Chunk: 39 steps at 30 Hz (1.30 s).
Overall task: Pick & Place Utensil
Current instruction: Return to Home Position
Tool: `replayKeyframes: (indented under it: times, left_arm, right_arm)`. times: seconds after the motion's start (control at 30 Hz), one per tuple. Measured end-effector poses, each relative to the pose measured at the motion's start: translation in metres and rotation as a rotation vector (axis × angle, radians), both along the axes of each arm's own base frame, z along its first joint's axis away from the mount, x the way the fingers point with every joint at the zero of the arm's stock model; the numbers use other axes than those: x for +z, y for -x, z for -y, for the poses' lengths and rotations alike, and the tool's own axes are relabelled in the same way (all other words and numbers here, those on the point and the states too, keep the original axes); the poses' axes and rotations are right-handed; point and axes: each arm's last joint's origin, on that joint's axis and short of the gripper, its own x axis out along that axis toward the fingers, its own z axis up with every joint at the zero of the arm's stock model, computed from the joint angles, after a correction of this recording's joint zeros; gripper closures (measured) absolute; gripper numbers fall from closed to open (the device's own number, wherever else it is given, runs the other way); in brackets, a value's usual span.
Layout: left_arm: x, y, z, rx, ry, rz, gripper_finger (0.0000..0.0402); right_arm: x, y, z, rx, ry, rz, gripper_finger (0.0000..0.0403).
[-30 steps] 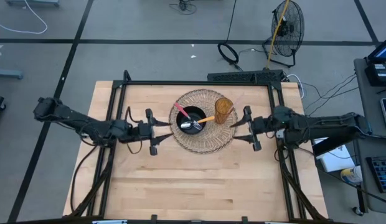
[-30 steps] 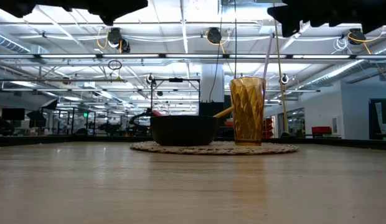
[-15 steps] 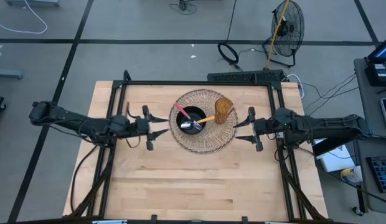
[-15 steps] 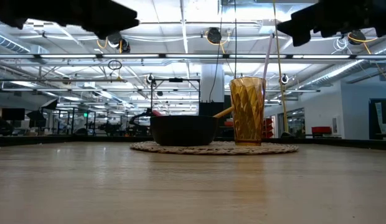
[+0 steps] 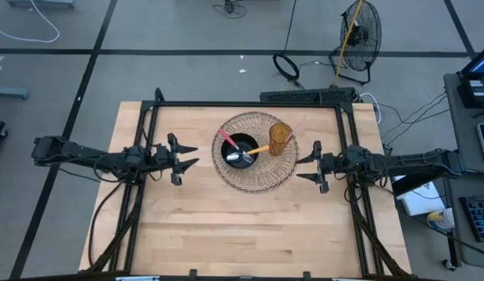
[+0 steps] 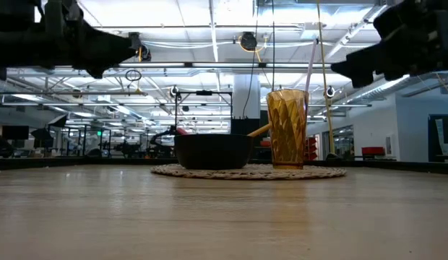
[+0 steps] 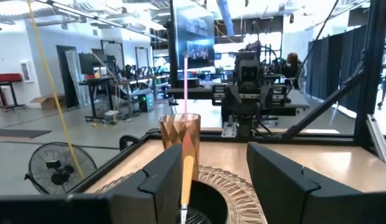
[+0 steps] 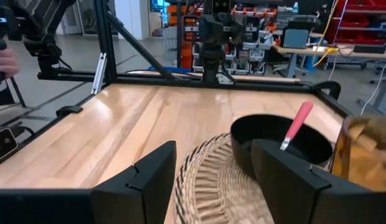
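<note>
Brown mat [image 5: 265,178] between your left hand [image 5: 193,155] and right hand [image 5: 300,168] carries the black bowl [image 5: 243,141], holding pink fork [image 5: 225,136] and yellow spoon [image 5: 258,149], and the brown cup [image 5: 280,138], holding pink straw [image 7: 185,81]. Both hands spread wide, empty.

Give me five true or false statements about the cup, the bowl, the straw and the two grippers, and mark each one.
1. The brown cup stands on the woven mat. True.
2. The pink straw lies flat on the table. False: it stands in the cup.
3. The left gripper holds the pink fork. False: the gripper is open and empty, off the mat, and the fork rests in the black bowl.
4. The right gripper is open and holds nothing. True.
5. In the high view the cup stands left of the bowl. False: it stands to the bowl's right.
</note>
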Motion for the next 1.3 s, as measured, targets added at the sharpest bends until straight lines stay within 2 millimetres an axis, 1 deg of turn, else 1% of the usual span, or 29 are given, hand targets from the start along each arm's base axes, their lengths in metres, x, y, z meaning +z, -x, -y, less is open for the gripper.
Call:
replayKeyframes:
  times: [0.13, 0.27, 0.53, 0.7, 0.83, 1.3]
  left_arm:
    - [-0.008, 0.003, 0.000, -0.003, 0.003, -0.018, 0.0215]
    - [-0.010, 0.003, 0.000, -0.003, 0.005, -0.032, 0.0215]
    - [-0.011, 0.005, 0.000, 0.004, -0.005, -0.057, 0.0215]
    - [-0.011, 0.010, 0.000, 0.007, -0.006, -0.067, 0.0215]
    - [-0.009, 0.014, 0.000, 0.008, -0.013, -0.063, 0.0215]
    - [-0.013, 0.027, -0.001, -0.003, -0.007, -0.111, 0.0215]
  right_arm:
    - [-0.014, 0.003, 0.000, -0.001, -0.010, 0.005, 0.0195]
    - [-0.022, 0.007, 0.000, -0.001, -0.011, 0.011, 0.0195]
    - [-0.016, 0.015, -0.001, 0.003, -0.023, 0.066, 0.0195]
    - [-0.021, 0.019, -0.001, 0.002, -0.035, 0.020, 0.0195]
    - [-0.019, 0.022, -0.001, 0.003, -0.030, 0.040, 0.0195]
    - [-0.015, 0.031, -0.001, 0.004, 0.000, 0.094, 0.0195]
